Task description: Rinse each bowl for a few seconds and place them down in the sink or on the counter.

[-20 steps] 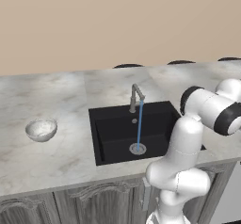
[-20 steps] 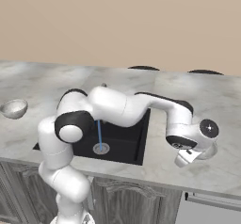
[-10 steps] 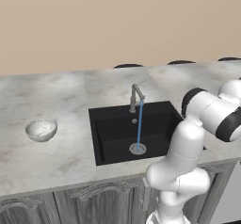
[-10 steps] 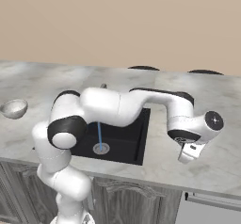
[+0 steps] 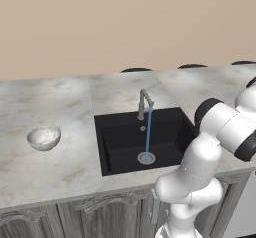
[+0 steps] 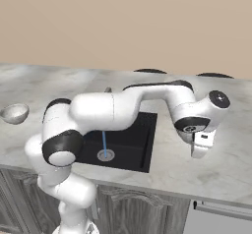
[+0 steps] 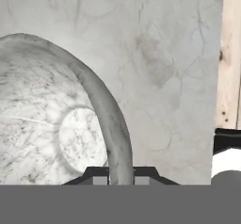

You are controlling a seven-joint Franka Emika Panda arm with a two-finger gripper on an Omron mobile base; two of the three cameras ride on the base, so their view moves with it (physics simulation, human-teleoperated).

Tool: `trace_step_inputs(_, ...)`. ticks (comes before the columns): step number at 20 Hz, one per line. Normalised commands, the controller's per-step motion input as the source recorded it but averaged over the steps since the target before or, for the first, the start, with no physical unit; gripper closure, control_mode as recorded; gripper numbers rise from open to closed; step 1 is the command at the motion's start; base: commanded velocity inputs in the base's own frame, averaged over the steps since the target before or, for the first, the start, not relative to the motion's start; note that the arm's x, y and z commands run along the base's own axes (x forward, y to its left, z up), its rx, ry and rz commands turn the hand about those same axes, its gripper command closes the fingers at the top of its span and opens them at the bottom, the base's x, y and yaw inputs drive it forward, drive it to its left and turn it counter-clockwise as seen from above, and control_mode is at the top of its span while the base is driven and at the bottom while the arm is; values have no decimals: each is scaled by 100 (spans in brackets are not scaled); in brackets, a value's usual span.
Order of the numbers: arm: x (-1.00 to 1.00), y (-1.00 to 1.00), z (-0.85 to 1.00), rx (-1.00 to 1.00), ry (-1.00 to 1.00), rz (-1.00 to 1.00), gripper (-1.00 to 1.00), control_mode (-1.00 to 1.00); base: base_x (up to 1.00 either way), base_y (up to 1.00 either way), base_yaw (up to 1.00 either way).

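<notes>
One bowl (image 7: 56, 124) sits right in front of the hand camera, its rim running down between the two dark finger tips, with marbled counter (image 7: 160, 53) behind it. The gripper (image 7: 120, 173) is closed narrow on that rim, so it is holding the bowl by a thin edge pinch. In the right base view the gripper (image 6: 198, 148) hangs over the counter to the right of the sink (image 6: 140, 144); the bowl itself is too hidden by the hand there to make out.

The second bowl (image 5: 44, 137) rests on the counter well to the left of the sink, untouched. Water runs from the faucet (image 5: 144, 103) down to the drain (image 5: 146, 157).

The main risk is the grip. A glossy rim held at one point can pivot or slip out if the arm swings fast toward the stream, and the bowl would drop on stone or roll off the front edge. The carry must also clear the sink wall and the faucet; a low path could knock the bowl loose. Under the water, a tilted bowl may splash.
</notes>
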Motion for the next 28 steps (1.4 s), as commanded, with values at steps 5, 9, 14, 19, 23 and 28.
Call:
trace_step_inputs(5,3,67,0,-27,-20,16,100,-100,0,0,0)
trace_step_inputs(9,18,48,0,-24,-18,17,100,-100,0,0,0)
trace_step_inputs(14,18,41,0,-21,-15,19,100,-100,0,0,0)
trace_step_inputs(19,15,25,0,-22,-11,22,100,-100,0,0,0)
trace_step_inputs(23,27,21,5,-15,1,24,100,-100,0,0,0)
trace_step_inputs(28,29,18,8,-2,19,11,100,-100,0,0,0)
